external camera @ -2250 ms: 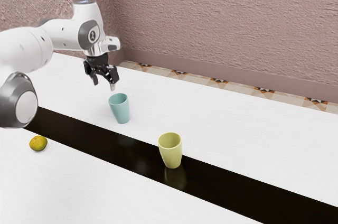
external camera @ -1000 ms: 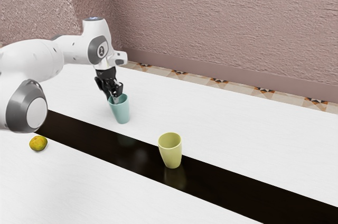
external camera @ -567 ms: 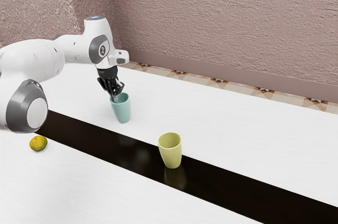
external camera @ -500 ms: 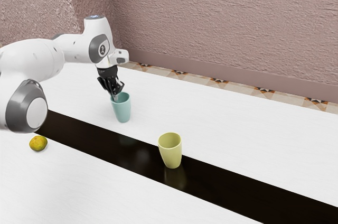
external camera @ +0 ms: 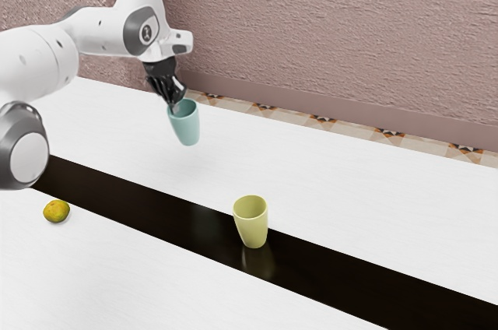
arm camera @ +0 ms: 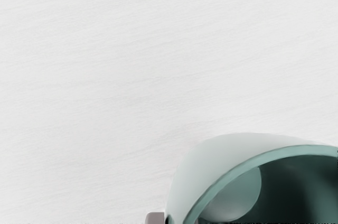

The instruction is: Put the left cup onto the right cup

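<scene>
Lifted clear of the table (external camera: 350,182), the teal cup (external camera: 185,125) hangs below the claw (external camera: 176,100) pinching its rim.

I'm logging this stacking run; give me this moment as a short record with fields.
gripper: black two-finger gripper, shut on the rim of the teal plastic cup
held cup: in the air, clear of the white table
target: yellow-green plastic cup, upright on the dark strip, nothing stacked on it
bystander: small yellow fruit on the table
</scene>
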